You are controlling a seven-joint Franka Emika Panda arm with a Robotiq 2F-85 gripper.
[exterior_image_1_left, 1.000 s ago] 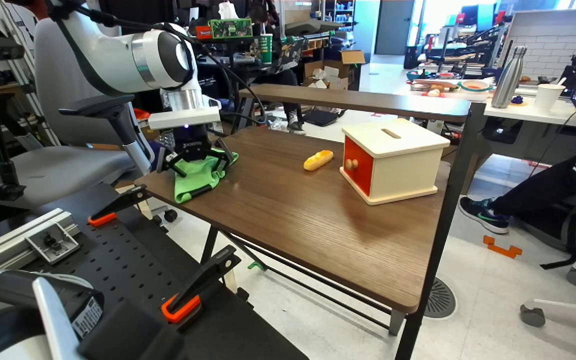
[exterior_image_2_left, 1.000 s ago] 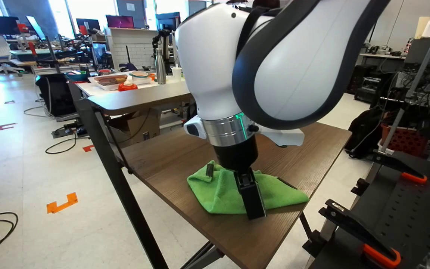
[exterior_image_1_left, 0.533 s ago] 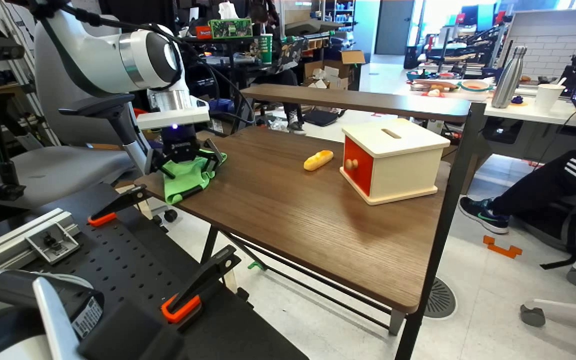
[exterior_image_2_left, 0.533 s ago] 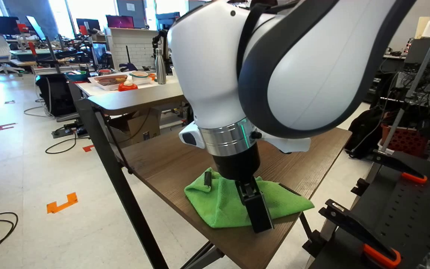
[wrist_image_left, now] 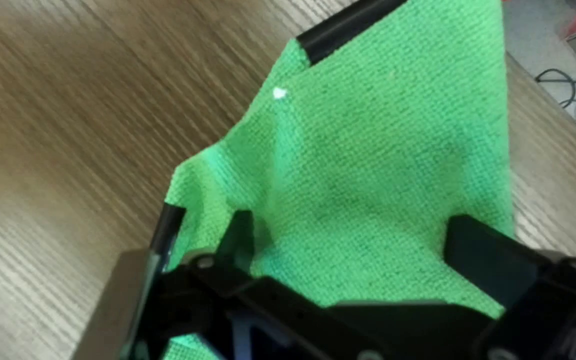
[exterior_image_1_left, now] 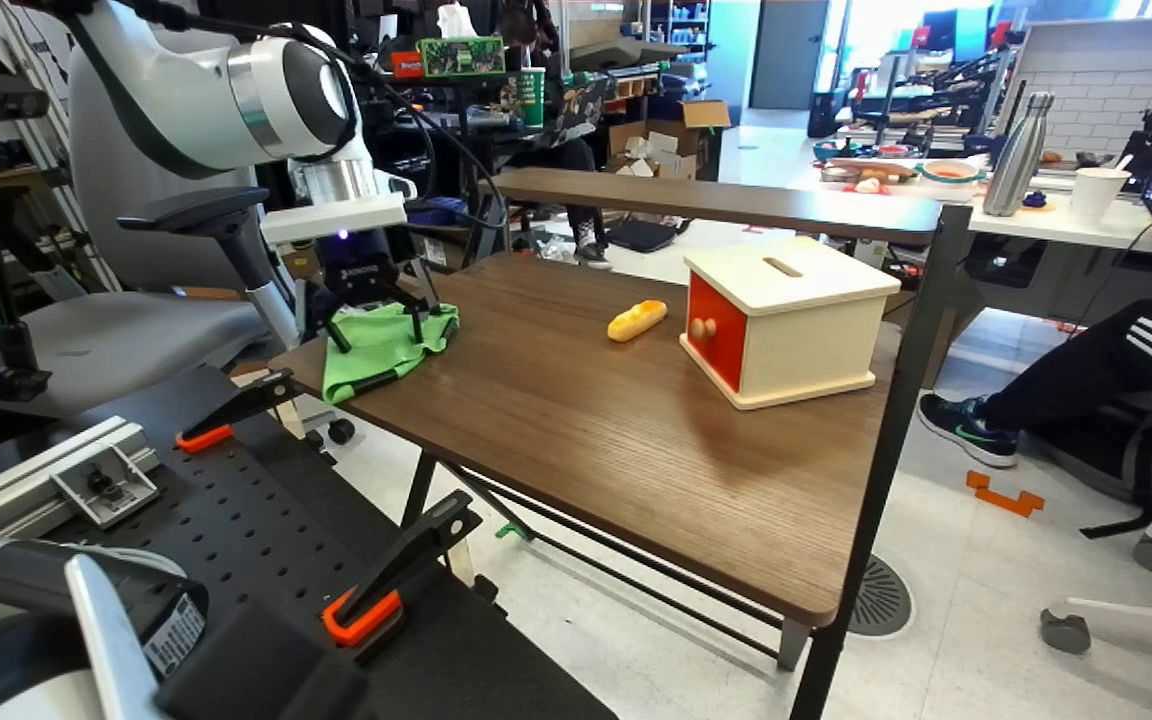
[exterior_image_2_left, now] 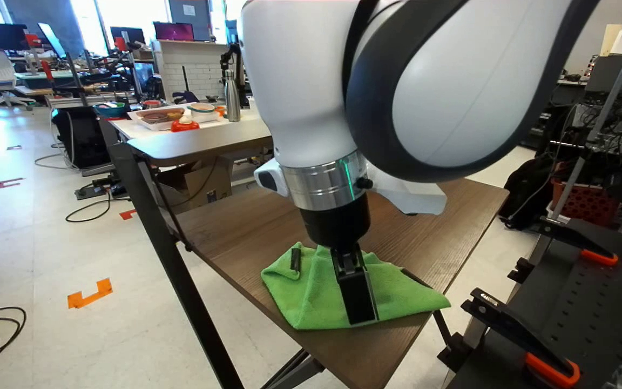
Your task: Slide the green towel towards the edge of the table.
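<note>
The green towel (exterior_image_1_left: 376, 350) lies crumpled on the brown table (exterior_image_1_left: 576, 430) near one end. It has black strips on its edges. In an exterior view, one corner of the towel (exterior_image_2_left: 316, 294) reaches slightly past the table's side edge. My gripper (exterior_image_1_left: 380, 338) points down over the towel. In the wrist view, my gripper (wrist_image_left: 350, 225) has its fingers wide apart, with the crumpled towel (wrist_image_left: 363, 165) between and beneath them. The fingertips are at or just above the cloth; I cannot tell whether they touch it. In an exterior view, one finger of the gripper (exterior_image_2_left: 358, 297) hides the other.
A yellow bread-like toy (exterior_image_1_left: 637, 321) lies mid-table. A wooden box (exterior_image_1_left: 806, 330) with a red door stands beyond it. A raised shelf (exterior_image_1_left: 716, 203) runs along the table's far side. Clamps with orange tips (exterior_image_1_left: 364, 615) sit on the black bench beside the table.
The towel and gripper have shifted together toward the table's end and side edge, mostly in the first half second. Since then the gripper has risen slightly, the towel staying nearly in place.
</note>
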